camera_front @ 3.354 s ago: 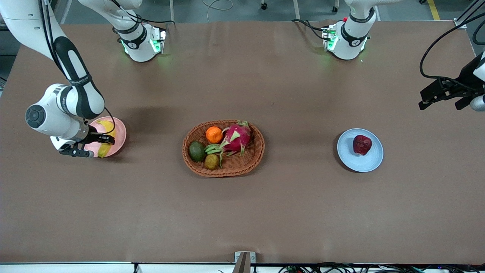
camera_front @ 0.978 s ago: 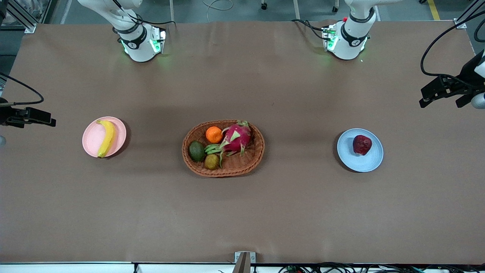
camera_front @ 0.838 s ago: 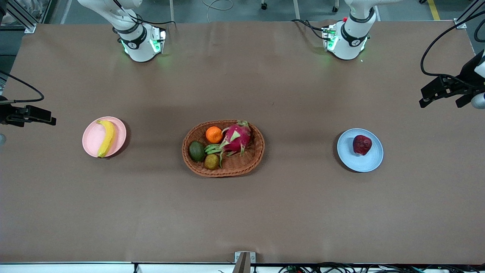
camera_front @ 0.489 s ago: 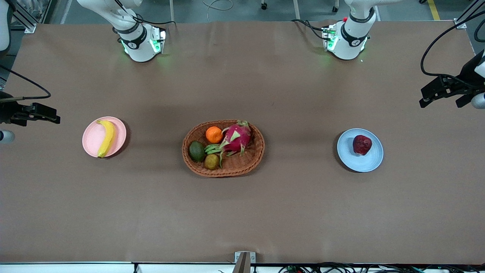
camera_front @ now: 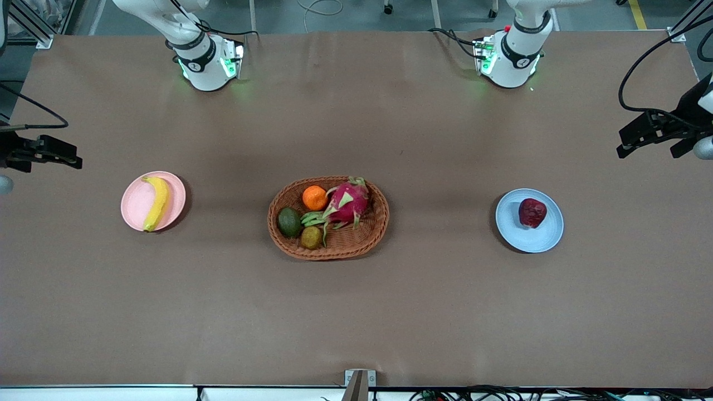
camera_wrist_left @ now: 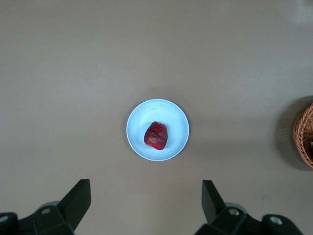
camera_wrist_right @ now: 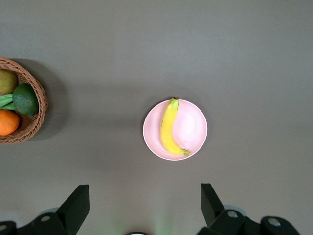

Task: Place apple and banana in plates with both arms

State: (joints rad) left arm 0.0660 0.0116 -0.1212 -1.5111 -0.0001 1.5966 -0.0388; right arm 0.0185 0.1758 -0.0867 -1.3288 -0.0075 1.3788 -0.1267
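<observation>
The yellow banana (camera_front: 155, 202) (camera_wrist_right: 169, 127) lies on the pale pink plate (camera_front: 133, 206) (camera_wrist_right: 193, 129) toward the right arm's end of the table. A dark red apple (camera_front: 532, 213) (camera_wrist_left: 156, 135) sits on the light blue plate (camera_front: 529, 236) (camera_wrist_left: 176, 122) toward the left arm's end. My right gripper (camera_front: 53, 154) (camera_wrist_right: 145, 196) hangs high over the table's edge at its own end, open and empty. Raised over the table's other end is my left gripper (camera_front: 649, 139) (camera_wrist_left: 146, 193), also open and empty. Both grippers are well apart from the plates.
An oval woven basket (camera_front: 367, 239) (camera_wrist_left: 303, 134) (camera_wrist_right: 36, 117) stands mid-table between the plates, holding an orange (camera_front: 315, 197), a pink dragon fruit (camera_front: 348, 203), an avocado (camera_front: 289, 221) and a small brownish fruit (camera_front: 311, 237). Both arm bases (camera_front: 209, 61) (camera_front: 509, 55) stand along the table's edge farthest from the front camera.
The right arm has let the banana go onto the pink plate and risen away to the table's end, drifting slightly in the last second. The left arm has held still.
</observation>
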